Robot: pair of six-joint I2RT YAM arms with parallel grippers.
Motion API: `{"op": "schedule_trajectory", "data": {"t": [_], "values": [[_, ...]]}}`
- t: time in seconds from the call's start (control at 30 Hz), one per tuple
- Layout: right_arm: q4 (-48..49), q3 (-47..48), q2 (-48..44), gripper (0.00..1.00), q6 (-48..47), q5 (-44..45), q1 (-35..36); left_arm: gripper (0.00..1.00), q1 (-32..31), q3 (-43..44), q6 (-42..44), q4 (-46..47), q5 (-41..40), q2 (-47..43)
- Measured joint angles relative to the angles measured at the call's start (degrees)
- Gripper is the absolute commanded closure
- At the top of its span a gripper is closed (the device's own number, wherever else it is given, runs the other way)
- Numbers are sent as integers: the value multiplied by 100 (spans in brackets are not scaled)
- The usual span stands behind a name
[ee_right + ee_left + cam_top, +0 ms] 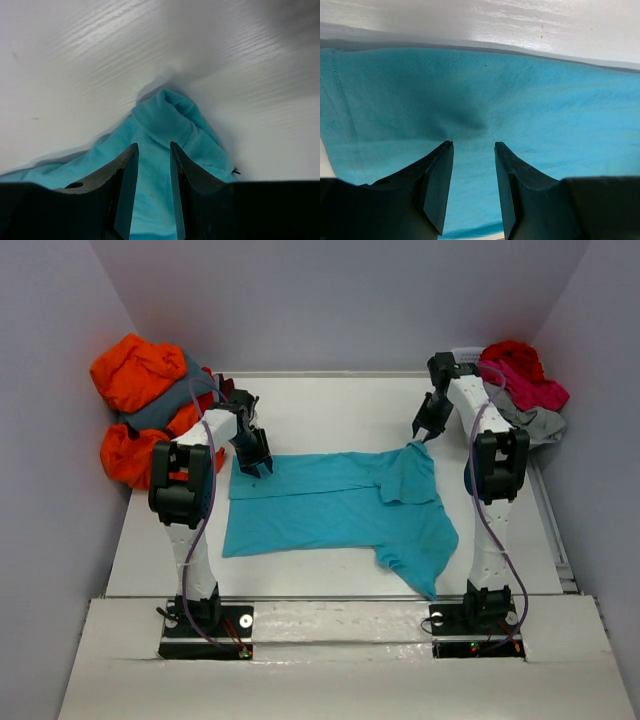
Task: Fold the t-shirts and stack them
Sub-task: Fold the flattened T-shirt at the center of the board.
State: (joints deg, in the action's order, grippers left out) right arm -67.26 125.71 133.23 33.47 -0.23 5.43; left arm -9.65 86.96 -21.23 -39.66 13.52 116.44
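Note:
A turquoise t-shirt lies spread on the white table, its upper edge folded down and one sleeve trailing at the front right. My left gripper is low over the shirt's far left corner. In the left wrist view its jaws stand open over flat turquoise cloth. My right gripper hangs at the shirt's far right corner, which rises in a small peak. That gripper is open, with cloth showing in the gap between its fingers and nothing visibly pinched.
A heap of orange and slate grey shirts sits against the left wall at the back. Red, pink and light grey shirts are piled at the back right. Walls close in the table on three sides.

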Motion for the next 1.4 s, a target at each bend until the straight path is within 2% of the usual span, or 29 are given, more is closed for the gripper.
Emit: {"op": "schedule_trajectory", "data": {"t": [0.23,0.7,0.8,0.87,0.93,1.17,1.4], "values": [[-33,-516,0,63,-125,540,-39,51,2,0,0,-7,0,0],[22,-466,44,63,-271,793,-133,51,0,0,20,-7,2,0],[129,-275,140,66,-326,706,-133,51,2,0,20,-7,0,0],[214,-278,168,74,-345,581,-133,51,0,0,22,-7,0,0],[267,-289,188,74,-361,496,-133,51,0,0,22,-7,0,0],[435,-369,225,72,-398,302,-142,51,0,0,24,-9,0,0],[525,-393,236,64,-501,269,-162,51,2,0,24,-15,-2,0]]}}
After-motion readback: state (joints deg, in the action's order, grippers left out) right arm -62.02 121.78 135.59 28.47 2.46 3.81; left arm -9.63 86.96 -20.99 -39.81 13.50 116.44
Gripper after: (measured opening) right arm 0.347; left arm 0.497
